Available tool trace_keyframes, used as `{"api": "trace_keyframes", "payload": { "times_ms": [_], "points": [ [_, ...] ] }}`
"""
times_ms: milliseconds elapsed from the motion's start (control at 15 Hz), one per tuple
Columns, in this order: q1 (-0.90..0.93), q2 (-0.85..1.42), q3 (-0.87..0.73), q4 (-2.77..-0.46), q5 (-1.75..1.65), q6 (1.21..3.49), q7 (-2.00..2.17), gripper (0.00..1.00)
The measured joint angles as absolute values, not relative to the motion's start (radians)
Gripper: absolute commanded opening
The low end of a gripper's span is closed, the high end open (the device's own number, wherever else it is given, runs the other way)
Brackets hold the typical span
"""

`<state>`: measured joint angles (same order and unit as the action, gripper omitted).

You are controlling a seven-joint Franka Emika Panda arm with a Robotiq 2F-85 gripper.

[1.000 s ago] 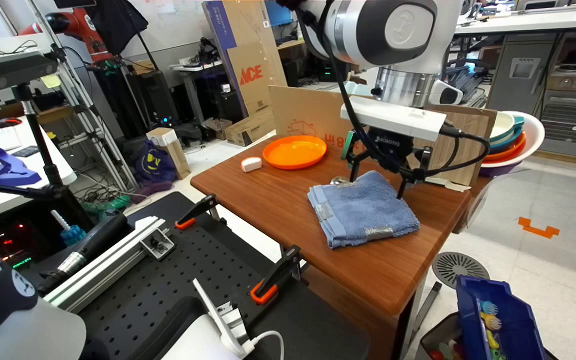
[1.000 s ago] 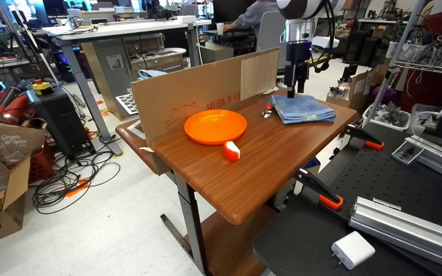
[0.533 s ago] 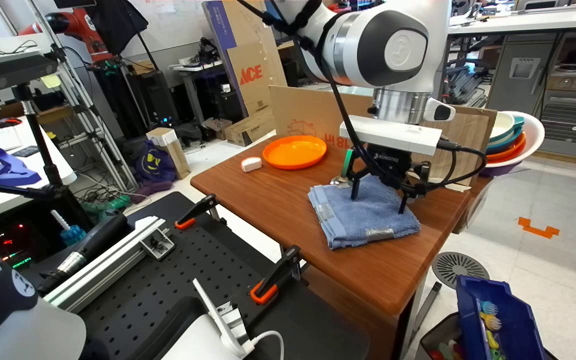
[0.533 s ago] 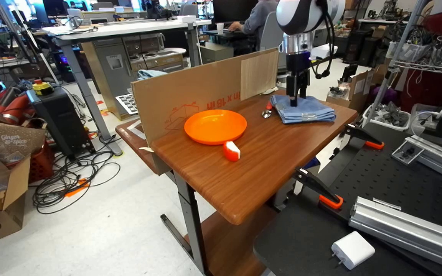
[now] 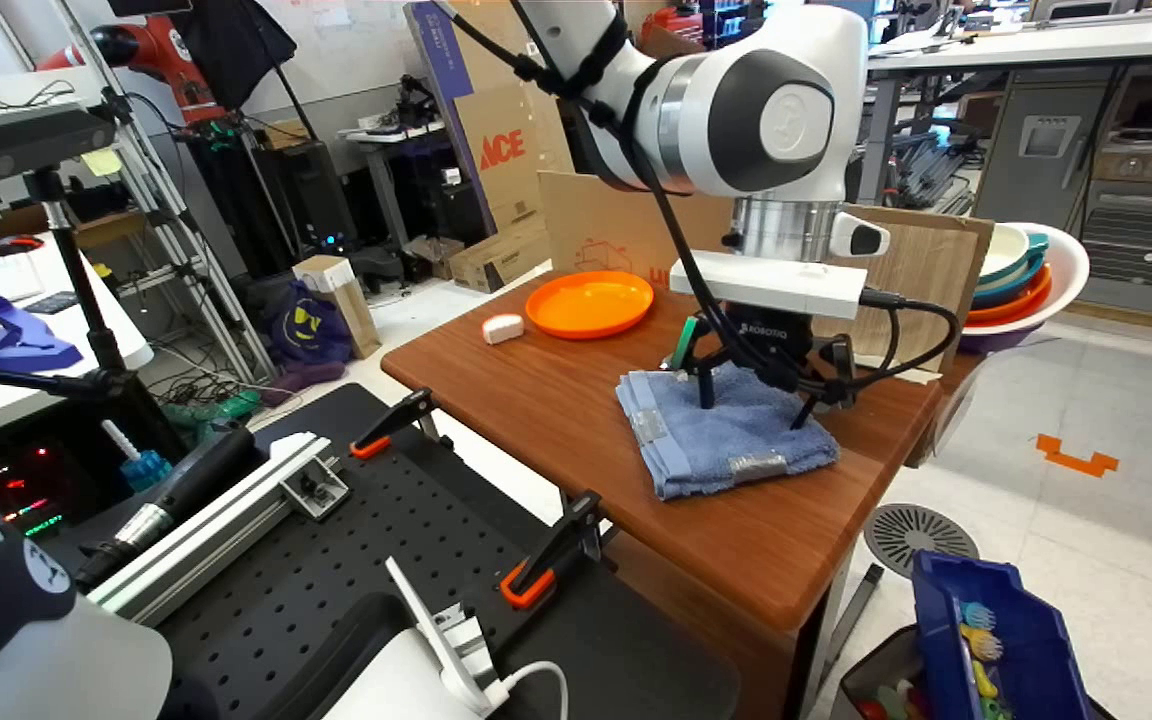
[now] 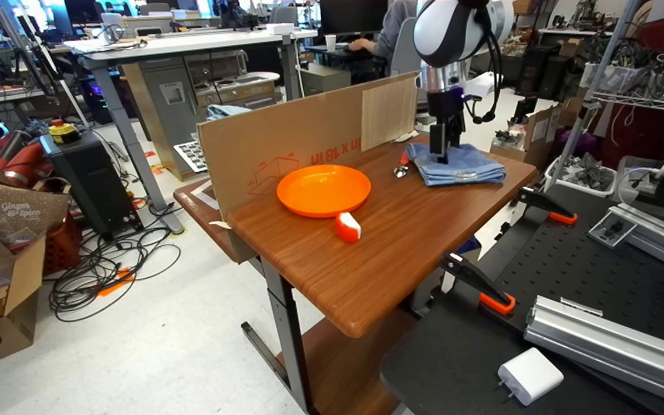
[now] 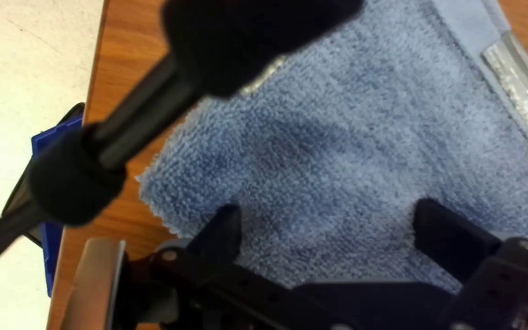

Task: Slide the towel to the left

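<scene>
The towel is a folded blue-grey cloth with shiny tape patches. It lies on the wooden table and also shows in an exterior view and the wrist view. My gripper is directly over the towel, pointing down and slightly tilted. Its fingertips appear to press on the towel's top. In the wrist view the gripper stands wide open with flat towel fabric between the fingers. In an exterior view the gripper hides part of the towel's back.
An orange plate and a small red-and-white object lie on the same table. A spoon with a red handle lies beside the towel. A cardboard panel stands along one table edge. Black clamps sit on the black board beside the table.
My gripper has come down from above the towel's back part onto its top and has tilted slightly. It stays open. The towel has barely shifted.
</scene>
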<state>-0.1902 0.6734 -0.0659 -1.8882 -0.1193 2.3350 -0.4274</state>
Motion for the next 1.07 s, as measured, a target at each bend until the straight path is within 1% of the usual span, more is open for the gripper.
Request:
{"api": "trace_keyframes", "payload": {
  "times_ms": [1067],
  "points": [
    [-0.092,0.681,-0.086,-1.960,-0.352,2.382,-0.322,1.00]
  ]
}}
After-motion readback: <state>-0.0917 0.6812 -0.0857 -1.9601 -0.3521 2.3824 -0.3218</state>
